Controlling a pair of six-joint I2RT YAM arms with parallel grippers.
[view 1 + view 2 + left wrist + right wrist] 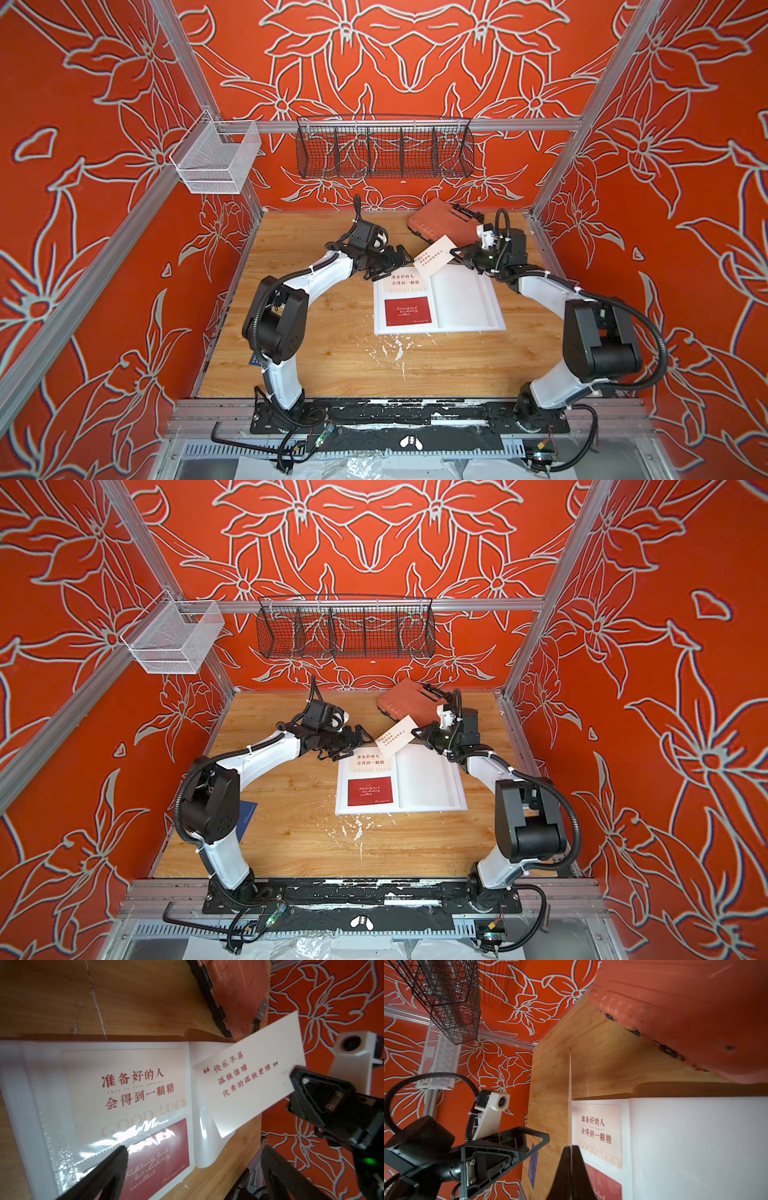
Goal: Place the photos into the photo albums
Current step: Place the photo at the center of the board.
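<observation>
The photo album (461, 299) (424, 779) lies open on the wooden table. Its left page holds a white photo with Chinese text (401, 280) (135, 1084) and a dark red photo (407, 311) (162, 1157); the right page is bare. My right gripper (456, 251) (571, 1147) is shut on another white photo (434, 255) (249, 1084), which hangs tilted over the album's far edge. My left gripper (392, 264) (195, 1151) stands open over the album's far left corner, holding nothing. A navy photo (247, 816) (533, 1165) lies at the table's left edge, partly hidden by the left arm.
An orange ribbed plastic case (444, 222) (685, 1012) lies at the back of the table, just behind the held photo. A black wire basket (384, 151) and a white mesh basket (216, 162) hang on the frame above. White flecks (397, 349) mark the wood in front of the album.
</observation>
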